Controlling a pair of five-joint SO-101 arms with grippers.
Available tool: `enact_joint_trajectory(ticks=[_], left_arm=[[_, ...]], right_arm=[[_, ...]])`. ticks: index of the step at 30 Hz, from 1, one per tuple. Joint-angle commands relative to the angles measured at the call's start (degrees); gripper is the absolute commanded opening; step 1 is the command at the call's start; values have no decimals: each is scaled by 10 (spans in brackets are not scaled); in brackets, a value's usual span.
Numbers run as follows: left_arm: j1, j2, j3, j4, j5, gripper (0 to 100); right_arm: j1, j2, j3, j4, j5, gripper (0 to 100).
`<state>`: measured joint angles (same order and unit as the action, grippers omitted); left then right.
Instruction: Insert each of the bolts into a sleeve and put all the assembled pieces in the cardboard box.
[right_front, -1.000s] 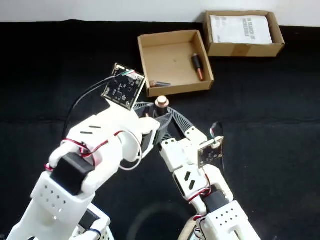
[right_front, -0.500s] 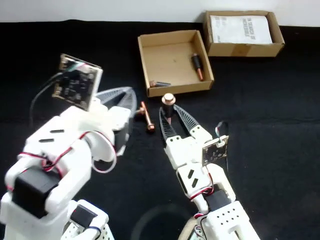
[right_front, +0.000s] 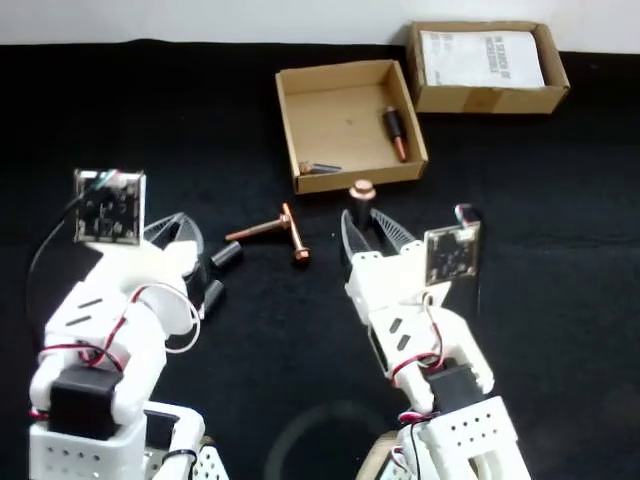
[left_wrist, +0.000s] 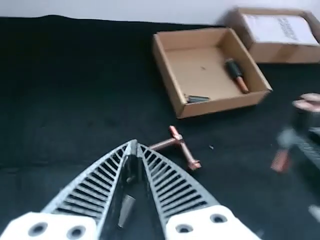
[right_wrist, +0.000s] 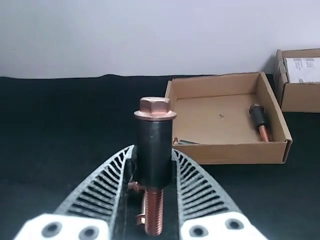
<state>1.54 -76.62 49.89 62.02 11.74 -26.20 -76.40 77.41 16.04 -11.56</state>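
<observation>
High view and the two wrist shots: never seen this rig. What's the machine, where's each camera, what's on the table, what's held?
Two white robot arms sit side by side at a black table. The high view looks down from a fixed camera; each wrist view comes from a camera on one arm's wrist, looking along its end effector. The right end effector is shut on an assembled piece, a copper bolt through a dark sleeve, held upright. The left end effector is shut, its tips holding nothing. On the table lie two loose bolts, meeting in a T, and two loose sleeves. Two finished pieces lie in the cardboard box already. A second box holding paper stands beyond it.
</observation>
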Motion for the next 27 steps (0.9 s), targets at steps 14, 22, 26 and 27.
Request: enact_joint_trajectory(ticks=[14, 22, 26, 27], left_arm=[[-78, -268, 472, -318, 4, 9], [-80, -246, 473, -287, 4, 9], [-80, -245, 473, -234, 4, 9], [-80, -245, 473, -225, 4, 9]], right_arm=[[9, 281, -408, 116, -9, 6], [9, 492, -589, 116, -9, 6], [10, 597, -683, 137, -10, 6], [10, 622, -709, 149, -15, 6]])
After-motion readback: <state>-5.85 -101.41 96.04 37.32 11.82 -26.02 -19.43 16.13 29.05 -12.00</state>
